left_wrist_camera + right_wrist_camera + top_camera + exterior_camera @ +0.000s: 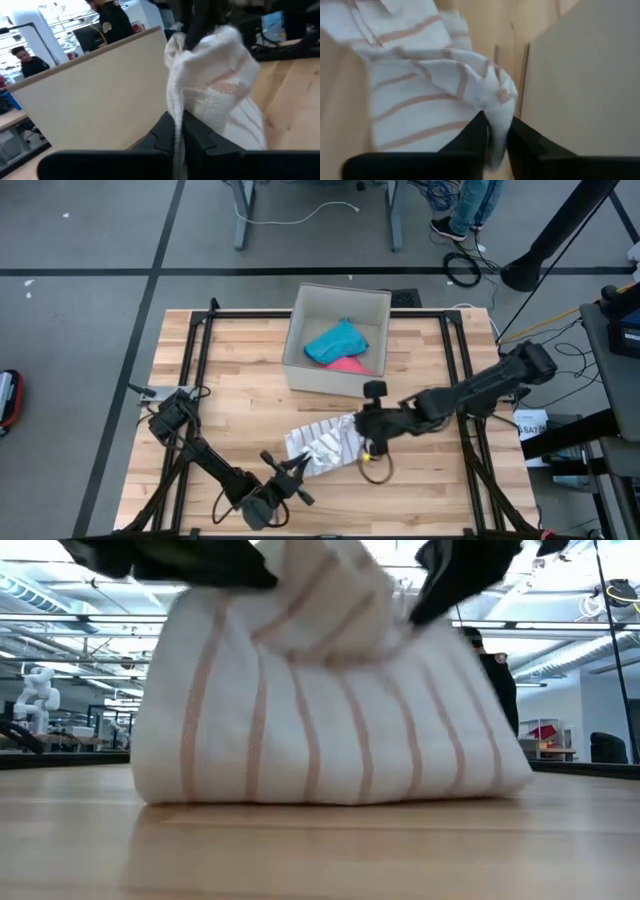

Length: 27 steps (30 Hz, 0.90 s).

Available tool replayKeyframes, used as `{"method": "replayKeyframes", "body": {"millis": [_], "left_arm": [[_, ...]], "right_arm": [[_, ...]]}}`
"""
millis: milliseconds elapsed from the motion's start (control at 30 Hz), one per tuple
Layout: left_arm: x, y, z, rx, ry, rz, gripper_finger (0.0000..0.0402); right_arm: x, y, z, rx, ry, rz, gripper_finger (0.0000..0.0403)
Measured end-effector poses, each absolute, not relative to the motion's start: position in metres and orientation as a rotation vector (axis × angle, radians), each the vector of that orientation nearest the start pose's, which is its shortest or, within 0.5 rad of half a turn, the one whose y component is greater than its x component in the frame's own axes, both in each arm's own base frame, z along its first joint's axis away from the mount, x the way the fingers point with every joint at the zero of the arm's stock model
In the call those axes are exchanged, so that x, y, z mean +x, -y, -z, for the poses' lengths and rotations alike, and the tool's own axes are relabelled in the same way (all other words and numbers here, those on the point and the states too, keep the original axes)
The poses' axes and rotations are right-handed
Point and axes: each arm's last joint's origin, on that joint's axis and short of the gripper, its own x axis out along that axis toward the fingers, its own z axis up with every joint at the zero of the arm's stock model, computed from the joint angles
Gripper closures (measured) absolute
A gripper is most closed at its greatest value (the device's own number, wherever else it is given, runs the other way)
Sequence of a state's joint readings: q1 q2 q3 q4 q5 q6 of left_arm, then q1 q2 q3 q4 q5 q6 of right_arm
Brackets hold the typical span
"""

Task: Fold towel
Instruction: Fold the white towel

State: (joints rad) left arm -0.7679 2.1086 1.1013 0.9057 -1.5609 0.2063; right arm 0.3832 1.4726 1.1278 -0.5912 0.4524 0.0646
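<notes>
My left gripper [178, 131] and right gripper [496, 134] each pinch an edge of the striped towel [322, 445], which sits bunched on the table [250, 350] just before the box [338, 340]. I should carry both corners across evenly — no twisting. Large printed letters on a white sheet on the floor at the right.

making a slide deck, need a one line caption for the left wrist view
Left hand pinching an edge of the striped towel beside the cardboard box, with people in the room behind.

large printed letters on a white sheet on the floor
</notes>
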Motion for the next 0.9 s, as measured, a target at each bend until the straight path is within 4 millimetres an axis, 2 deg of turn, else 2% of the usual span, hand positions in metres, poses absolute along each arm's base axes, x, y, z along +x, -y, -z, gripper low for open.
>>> {"method": "replayKeyframes", "body": {"millis": [67, 200, 300, 400, 567, 767, 900], "left_arm": [[0.314, 0.256, -0.144, 0.287, -0.124, -0.795, 0.0368], [0.315, 0.252, -0.138, 0.303, -0.133, -0.807, 0.0344], [0.314, 0.252, -0.135, 0.312, -0.137, -0.814, 0.0324], [0.316, 0.249, -0.134, 0.327, -0.144, -0.822, 0.0308], [0.316, 0.247, -0.132, 0.357, -0.158, -0.825, 0.0291], [0.317, 0.248, -0.132, 0.356, -0.165, -0.784, 0.0283], [0.318, 0.25, -0.129, 0.364, -0.187, -0.694, 0.0282]], "right_arm": [[0.292, -0.094, -0.253, -0.332, -0.897, 0.111, 0.033], [0.301, -0.081, -0.237, -0.342, -0.977, 0.153, 0.025], [0.303, -0.076, -0.234, -0.333, -0.991, 0.201, 0.0193], [0.302, -0.076, -0.236, -0.326, -0.986, 0.211, 0.0162], [0.297, -0.087, -0.238, -0.32, -0.981, 0.16, 0.0154], [0.288, -0.111, -0.236, -0.283, -1.007, 0.002, 0.0174], [0.285, -0.115, -0.221, -0.357, -0.955, 0.028, 0.019]]}}
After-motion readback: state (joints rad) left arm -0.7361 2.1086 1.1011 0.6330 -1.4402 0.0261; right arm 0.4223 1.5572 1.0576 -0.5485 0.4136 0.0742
